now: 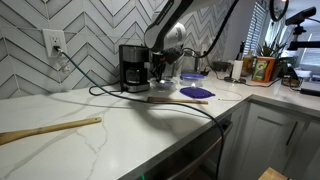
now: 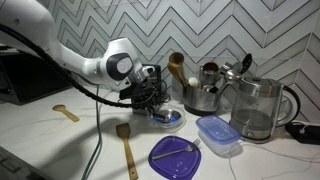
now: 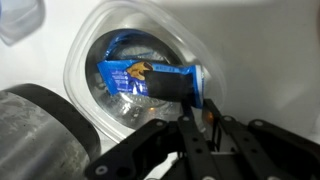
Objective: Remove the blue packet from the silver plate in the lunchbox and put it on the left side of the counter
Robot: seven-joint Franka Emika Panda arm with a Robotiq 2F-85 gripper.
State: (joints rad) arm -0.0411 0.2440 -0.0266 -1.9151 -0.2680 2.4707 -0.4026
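Broadly, a white marble-look surface (image 1: 120, 140) with faint grey veins runs below a wall of grey herringbone tile (image 2: 250, 30). The white, rounded arm (image 2: 70, 60) reaches down over the silver plate (image 3: 120, 110).

Well away from that plate stands a clear glass kettle (image 2: 258, 110). A black coffee maker (image 1: 133, 68) stands just behind the plate. Around the plate sits the lunchbox (image 3: 85, 50), a clear plastic tub with rounded corners. Near the plate, toward the camera in an exterior view, lie a flat squarish purple lid (image 2: 165, 162) and a pale wooden spoon (image 2: 127, 152).

The silver plate itself is round, shiny metal with a low rim, and mirrors the blue above it. The black end effector (image 3: 185, 100) hangs right over it.

The packet (image 3: 135, 75) lies in the plate, soft, crinkled and glossy blue. It carries white print and a yellow mark, too blurred to read. One black finger (image 3: 172, 85) crosses the packet's end nearest the end effector. Whether the jaws are clamped on the packet or only resting there cannot be told.
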